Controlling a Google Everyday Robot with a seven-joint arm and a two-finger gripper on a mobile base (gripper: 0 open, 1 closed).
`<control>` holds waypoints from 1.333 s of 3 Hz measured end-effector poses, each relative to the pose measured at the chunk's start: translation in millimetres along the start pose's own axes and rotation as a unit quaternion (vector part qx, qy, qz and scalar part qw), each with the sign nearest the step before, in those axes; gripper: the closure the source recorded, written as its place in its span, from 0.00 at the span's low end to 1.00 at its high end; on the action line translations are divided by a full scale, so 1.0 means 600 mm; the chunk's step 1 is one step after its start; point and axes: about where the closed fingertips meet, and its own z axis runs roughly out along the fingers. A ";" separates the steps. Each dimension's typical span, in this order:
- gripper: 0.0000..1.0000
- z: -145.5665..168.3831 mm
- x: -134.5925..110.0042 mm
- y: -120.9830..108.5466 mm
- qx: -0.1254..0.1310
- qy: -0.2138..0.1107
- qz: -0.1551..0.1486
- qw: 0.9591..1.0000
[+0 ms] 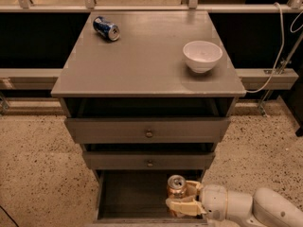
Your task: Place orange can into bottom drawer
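Note:
The orange can [176, 188] is held upright with its silver top showing, above the open bottom drawer [132, 197] at its right side. My gripper [182, 198] reaches in from the lower right and is shut on the can, one pale finger [184, 207] in front of it and one behind. The white arm [246, 207] runs off the lower right corner. The drawer's dark inside shows to the left of the can.
A grey cabinet with a flat top [147, 60] holds a blue can [106, 28] lying at the back left and a white bowl [202, 56] at the right. Two shallower drawers with round knobs [149, 133] sit above, pulled slightly out. Speckled floor lies around it.

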 end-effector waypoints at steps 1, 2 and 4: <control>1.00 0.013 0.003 -0.026 0.007 -0.024 -0.015 1.000; 1.00 0.045 -0.006 -0.087 0.012 -0.079 -0.081 0.993; 1.00 0.131 0.066 -0.218 -0.006 -0.116 -0.203 0.972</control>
